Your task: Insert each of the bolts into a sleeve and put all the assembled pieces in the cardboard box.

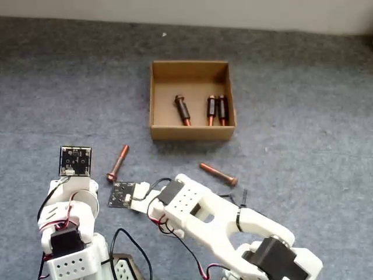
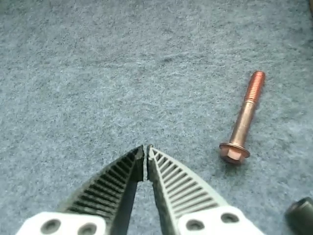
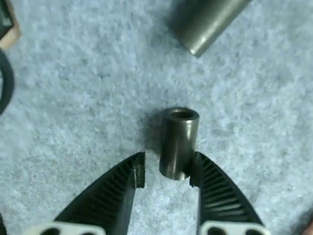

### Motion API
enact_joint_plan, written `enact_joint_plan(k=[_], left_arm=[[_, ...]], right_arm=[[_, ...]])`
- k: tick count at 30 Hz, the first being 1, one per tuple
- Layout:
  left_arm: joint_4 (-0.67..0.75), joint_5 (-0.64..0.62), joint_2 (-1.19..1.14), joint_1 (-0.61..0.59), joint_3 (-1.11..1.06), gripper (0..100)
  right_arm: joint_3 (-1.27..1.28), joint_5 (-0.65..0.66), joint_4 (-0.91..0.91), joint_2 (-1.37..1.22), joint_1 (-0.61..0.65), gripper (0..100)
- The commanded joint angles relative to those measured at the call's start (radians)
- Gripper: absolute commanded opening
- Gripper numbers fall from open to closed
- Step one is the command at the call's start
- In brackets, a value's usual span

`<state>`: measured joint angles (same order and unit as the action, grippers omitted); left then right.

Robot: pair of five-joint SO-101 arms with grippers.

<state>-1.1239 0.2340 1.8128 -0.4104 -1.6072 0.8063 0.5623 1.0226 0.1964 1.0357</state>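
Right gripper parted around a short dark-grey metal sleeve; left gripper closed, empty.
The sleeve looked rigid, smooth and likely slippery, best pinched mid-barrel. A stiff copper-coloured flanged bolt lay near the left gripper on the grey carpeted counter. Farther off, the brown cardboard box held three assembled pieces.

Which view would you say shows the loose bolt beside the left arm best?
The left wrist view: the bolt lies close and whole there, its flanged head and threaded tip plain to see. The high view shows the same bolt whole too, but far smaller.
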Motion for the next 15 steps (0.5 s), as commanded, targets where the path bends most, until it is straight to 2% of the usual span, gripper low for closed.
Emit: enact_joint_plan(k=[1, 9, 15], left_arm=[[0.012, 0.006, 0.005, -0.013, 0.041, 6], [0.014, 0.006, 0.005, -0.013, 0.041, 6], [0.012, 0.006, 0.005, -0.013, 0.039, 6]], right_arm=[[-0.039, 0.003, -0.064, -0.004, 0.004, 14.5], [-0.036, -0.026, -0.142, -0.007, 0.001, 14.2], [-0.008, -0.048, -0.14, -0.008, -0.05, 14.2]])
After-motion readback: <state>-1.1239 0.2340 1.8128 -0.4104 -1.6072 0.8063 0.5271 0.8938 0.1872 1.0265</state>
